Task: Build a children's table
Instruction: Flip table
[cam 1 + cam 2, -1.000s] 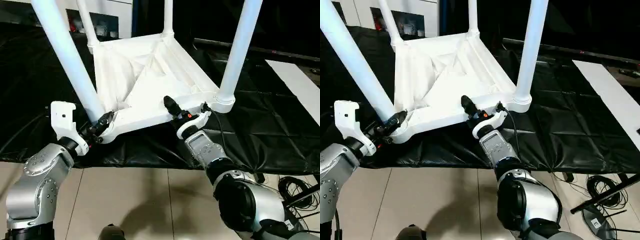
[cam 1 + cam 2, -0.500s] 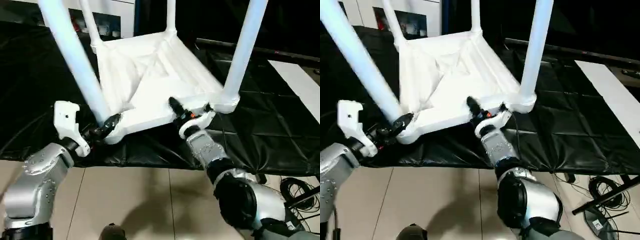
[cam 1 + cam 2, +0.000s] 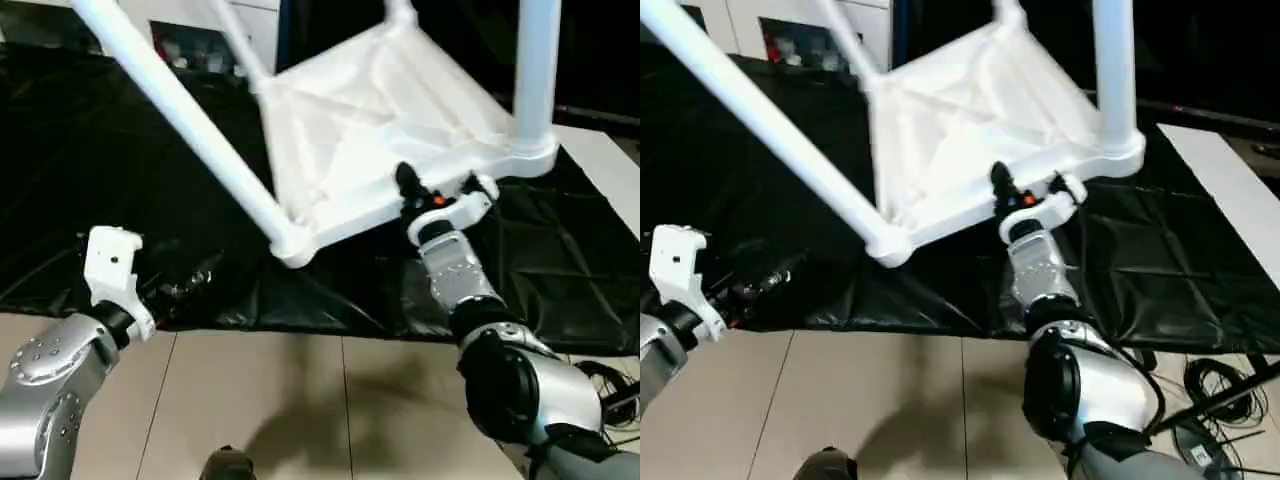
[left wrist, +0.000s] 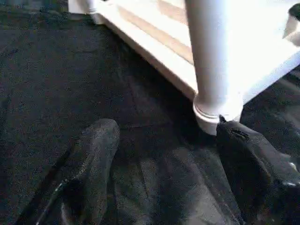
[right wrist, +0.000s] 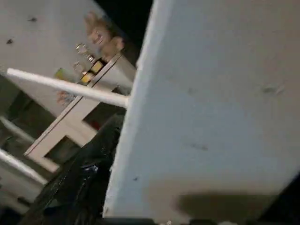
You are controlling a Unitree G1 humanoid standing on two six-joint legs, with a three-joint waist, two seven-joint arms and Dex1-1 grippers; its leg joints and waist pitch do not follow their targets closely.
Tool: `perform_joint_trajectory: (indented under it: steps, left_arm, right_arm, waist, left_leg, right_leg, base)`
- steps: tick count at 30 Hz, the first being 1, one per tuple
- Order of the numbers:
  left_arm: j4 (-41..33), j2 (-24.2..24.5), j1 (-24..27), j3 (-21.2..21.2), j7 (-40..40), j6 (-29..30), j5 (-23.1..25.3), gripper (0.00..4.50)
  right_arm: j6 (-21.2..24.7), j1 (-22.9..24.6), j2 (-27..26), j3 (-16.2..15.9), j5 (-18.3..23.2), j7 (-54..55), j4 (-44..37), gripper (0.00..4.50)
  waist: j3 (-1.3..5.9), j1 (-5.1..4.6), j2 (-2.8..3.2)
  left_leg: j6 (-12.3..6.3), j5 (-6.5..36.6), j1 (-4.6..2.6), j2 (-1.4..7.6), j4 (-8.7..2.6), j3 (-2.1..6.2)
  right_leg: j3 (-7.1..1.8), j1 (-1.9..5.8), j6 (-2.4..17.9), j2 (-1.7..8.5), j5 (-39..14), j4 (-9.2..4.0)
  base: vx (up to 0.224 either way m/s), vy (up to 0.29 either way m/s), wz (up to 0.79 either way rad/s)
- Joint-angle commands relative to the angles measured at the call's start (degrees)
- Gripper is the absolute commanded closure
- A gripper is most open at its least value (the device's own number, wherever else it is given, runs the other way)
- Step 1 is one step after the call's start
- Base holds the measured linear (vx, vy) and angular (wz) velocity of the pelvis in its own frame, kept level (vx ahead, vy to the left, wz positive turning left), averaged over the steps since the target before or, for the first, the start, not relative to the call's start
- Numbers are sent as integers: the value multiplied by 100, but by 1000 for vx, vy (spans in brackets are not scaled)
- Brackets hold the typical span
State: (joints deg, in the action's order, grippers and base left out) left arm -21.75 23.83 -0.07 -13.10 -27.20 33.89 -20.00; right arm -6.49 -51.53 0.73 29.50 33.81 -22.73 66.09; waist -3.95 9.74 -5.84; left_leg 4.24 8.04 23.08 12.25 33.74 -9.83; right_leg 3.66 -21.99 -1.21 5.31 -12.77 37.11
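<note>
1. The children's table (image 3: 370, 130) lies upside down and tilted on a black sheet (image 3: 120, 200), legs pointing up.
2. The right hand (image 3: 418, 192) grips the tabletop's near rim.
3. The left hand (image 3: 190, 285), fingers spread and empty, sits just beside the near corner leg (image 4: 211, 61), not touching it.
4. No readable writing or brand marks can be made out.

No readable text, label or number appears anywhere.
</note>
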Motion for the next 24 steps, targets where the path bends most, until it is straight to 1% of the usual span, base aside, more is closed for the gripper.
perform_joint_trajectory:
  steps: [1,2,3,4,6,7,8,10,11,12,14,17,19,20,21,22,23,24]
  left_arm:
    - [-302,88,20,136,-63,-145,97,78]
    - [-343,110,18,155,-84,-180,112,78]
    - [-390,135,17,176,-108,-222,129,78]
    - [-450,175,8,206,-135,-288,168,78]
    - [-560,255,-76,223,-204,-603,268,78]
    - [-594,274,-105,215,-200,-677,283,78]
    - [-594,274,-105,215,-200,-677,283,78]
    - [-582,348,-241,193,-125,-853,436,78]
    - [-524,460,-406,181,-41,-992,626,78]
    - [-510,487,-451,175,-19,-995,659,78]
    - [-449,710,-708,196,19,-987,839,78]
    - [-414,885,-857,236,14,-949,952,78]
    - [-315,1068,-1071,284,16,-917,1082,78]
    - [-315,1068,-1071,284,16,-917,1082,78]
    - [-216,1175,-1241,339,22,-977,1213,78]
    - [-91,1342,-1549,466,-68,-1130,1386,78]
    - [-52,1390,-1639,507,-97,-1186,1440,78]
    - [34,1482,-2009,688,-166,-1316,1611,78]
  right_arm:
    - [-416,57,356,-242,-523,355,-456,243]
    - [-446,72,376,-295,-603,411,-505,243]
    - [-481,90,398,-357,-695,476,-560,243]
    - [-520,114,430,-451,-844,587,-642,243]
    - [-555,159,497,-654,-1168,856,-818,243]
    - [-559,181,509,-715,-1261,941,-882,243]
    - [-559,181,509,-715,-1261,941,-882,243]
    - [-541,197,552,-863,-1462,1078,-986,243]
    - [-504,196,613,-1052,-1696,1215,-1072,243]
    - [-491,193,629,-1104,-1761,1254,-1090,243]
    - [-373,153,709,-1345,-2051,1435,-1164,243]
    - [-305,129,757,-1498,-2244,1574,-1190,243]
    - [-236,97,809,-1681,-2475,1769,-1215,243]
    - [-236,97,809,-1681,-2475,1769,-1215,244]
    - [-203,67,832,-1763,-2582,1873,-1231,245]
    - [-131,15,867,-1925,-2803,2047,-1278,245]
    - [-104,5,875,-1976,-2874,2106,-1304,246]
    - [-12,-47,880,-2128,-3066,2251,-1344,246]
  waist:
    - [459,-80,215]
    - [464,-91,204]
    - [451,-97,213]
    - [451,-105,206]
    - [449,-104,211]
    - [446,-109,217]
    - [446,-112,218]
    - [442,-128,214]
    - [443,-133,220]
    - [448,-139,224]
    - [451,-172,214]
    - [458,-214,219]
    - [460,-223,173]
    - [462,-215,188]
    - [463,-225,146]
    - [464,-207,155]
    - [457,-196,157]
    - [464,-184,170]
  left_leg:
    - [534,1667,-230,100,-429,-5]
    - [522,1620,-228,97,-424,-6]
    - [505,1600,-227,89,-423,-16]
    - [496,1603,-222,86,-417,-20]
    - [469,1565,-225,77,-413,-24]
    - [484,1586,-229,80,-414,-25]
    - [489,1615,-231,80,-415,-26]
    - [512,1697,-227,78,-418,-25]
    - [521,1717,-221,74,-424,-16]
    - [526,1754,-233,72,-421,-22]
    - [566,1788,-227,66,-421,-12]
    - [626,1872,-223,59,-417,-7]
    - [626,1879,-226,56,-413,-12]
    - [632,1887,-234,55,-411,-11]
    - [634,1939,-234,61,-413,-14]
    - [639,2024,-269,57,-406,-17]
    - [650,2025,-272,54,-410,-11]
    - [690,2104,-295,52,-412,-7]
  right_leg:
    - [-183,122,859,215,-335,-372]
    - [-178,130,868,208,-285,-357]
    - [-181,121,871,200,-298,-369]
    - [-186,125,872,202,-321,-368]
    - [-193,126,804,205,-471,-390]
    - [-196,114,774,202,-520,-396]
    - [-195,111,759,202,-549,-397]
    - [-199,100,726,199,-654,-407]
    - [-198,106,681,198,-738,-416]
    - [-199,95,652,189,-776,-424]
    - [-194,92,613,192,-848,-418]
    - [-197,78,582,190,-974,-420]
    - [-198,70,583,181,-969,-422]
    - [-200,61,589,185,-970,-416]
    - [-202,58,588,186,-990,-423]
    - [-202,26,579,175,-1063,-429]
    - [-201,17,565,172,-1110,-441]
    - [-201,-1,560,170,-1145,-434]
  base:
    - [0,0,0]
    - [0,0,0]
    - [0,0,0]
    - [0,0,0]
    - [0,0,0]
    - [0,0,0]
    - [0,0,0]
    - [0,0,0]
    - [0,0,0]
    - [0,0,0]
    - [0,0,0]
    - [0,0,0]
    - [0,0,0]
    - [0,0,0]
    - [0,0,0]
    - [0,0,0]
    - [0,0,0]
    - [0,0,0]
